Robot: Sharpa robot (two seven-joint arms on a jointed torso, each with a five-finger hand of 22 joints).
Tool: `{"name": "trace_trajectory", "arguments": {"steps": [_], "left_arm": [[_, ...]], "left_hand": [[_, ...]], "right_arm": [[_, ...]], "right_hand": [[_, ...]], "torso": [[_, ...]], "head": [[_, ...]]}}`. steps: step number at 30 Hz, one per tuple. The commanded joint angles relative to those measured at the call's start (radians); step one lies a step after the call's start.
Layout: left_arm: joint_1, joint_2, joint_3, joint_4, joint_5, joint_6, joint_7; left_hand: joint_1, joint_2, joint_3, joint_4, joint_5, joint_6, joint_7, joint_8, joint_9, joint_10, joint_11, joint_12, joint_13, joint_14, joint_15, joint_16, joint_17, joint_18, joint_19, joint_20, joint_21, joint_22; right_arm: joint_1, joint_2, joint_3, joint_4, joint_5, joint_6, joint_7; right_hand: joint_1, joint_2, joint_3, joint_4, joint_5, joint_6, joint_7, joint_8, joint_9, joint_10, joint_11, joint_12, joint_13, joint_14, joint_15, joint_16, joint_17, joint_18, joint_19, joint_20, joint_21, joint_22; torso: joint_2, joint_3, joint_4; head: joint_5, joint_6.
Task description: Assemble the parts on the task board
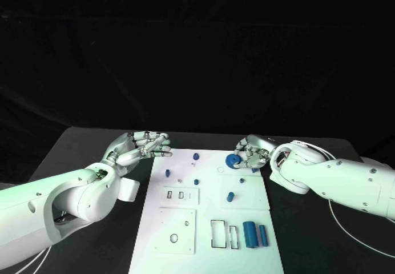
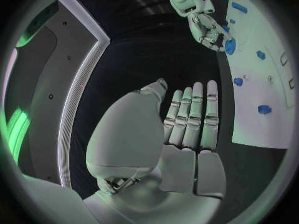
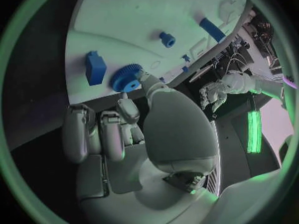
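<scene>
Blue gear (image 1: 234, 160), upper centre of head view at far edge of task board (image 1: 247, 242), pinched in fingertips of right hand (image 1: 251, 155). Left hand (image 1: 141, 145), upper left, fingers nearly straight, holding nothing. Risk judged: shallow pinch slipping, gear dropping or seating tilted.

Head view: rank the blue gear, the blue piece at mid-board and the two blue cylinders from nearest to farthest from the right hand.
1. Blue gear: at the fingertips of the right hand, at the task board's far right.
2. Blue piece at mid-board: further toward the robot.
3. Two blue cylinders: side by side on the near right of the board, farthest; too close to separate.
</scene>
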Motion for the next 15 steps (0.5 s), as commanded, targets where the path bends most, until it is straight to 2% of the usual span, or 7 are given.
{"name": "trace_trajectory", "arguments": {"steps": [1, 6, 15], "left_arm": [[0.001, 0.002, 0.001, 0.000, 0.002, 0.021, 0.003], [0.001, 0.002, 0.001, -0.001, 0.002, 0.022, 0.002], [0.001, 0.002, 0.001, -0.001, 0.002, 0.026, -0.001]], "left_hand": [[-0.010, -0.003, 0.005, 0.002, -0.006, 0.000, 0.010, -0.002, 0.000, 0.006, -0.001, -0.003, 0.000, 0.000, 0.004, -0.004, 0.001, 0.021, 0.003, 0.001, 0.001, -0.001], [-0.010, -0.003, 0.005, 0.002, -0.006, 0.000, 0.010, -0.002, 0.000, 0.006, -0.001, -0.003, 0.000, 0.000, 0.004, -0.004, 0.001, 0.021, 0.003, 0.001, 0.001, -0.001], [-0.011, -0.003, 0.007, 0.001, -0.006, 0.000, 0.010, -0.003, 0.000, 0.006, -0.001, -0.005, 0.001, 0.000, 0.004, -0.005, 0.002, 0.021, 0.003, 0.001, 0.001, -0.002]], "right_arm": [[-0.002, 0.007, 0.000, -0.010, -0.001, -0.001, 0.004], [-0.002, 0.015, -0.001, -0.014, -0.001, -0.002, 0.003], [-0.004, 0.025, -0.002, -0.026, -0.012, 0.006, -0.004]], "right_hand": [[0.010, 0.004, 0.000, 0.007, 0.009, -0.007, 0.002, 0.005, 0.001, 0.009, 0.000, 0.012, 0.013, 0.093, 0.007, 0.008, 0.186, -0.011, 0.009, 0.002, 0.009, 0.072], [0.012, 0.008, 0.003, 0.009, 0.011, -0.005, 0.002, 0.008, 0.002, 0.015, 0.000, 0.024, 0.025, 0.095, 0.008, 0.011, 0.195, -0.013, 0.016, 0.003, 0.016, 0.082], [0.032, 0.018, 0.026, 0.005, 0.006, 0.003, 0.002, 0.016, 0.004, 0.027, -0.001, 0.046, 0.051, 0.097, 0.008, 0.015, 0.208, -0.016, 0.023, 0.003, 0.025, 0.094]], "torso": [[0.000, 0.0004, -0.0002], [0.000, -0.0007, 0.0004], [-0.001, -0.0004, -0.0011]], "head": [[0.001, -0.003], [0.002, -0.004], [0.007, -0.007]]}}
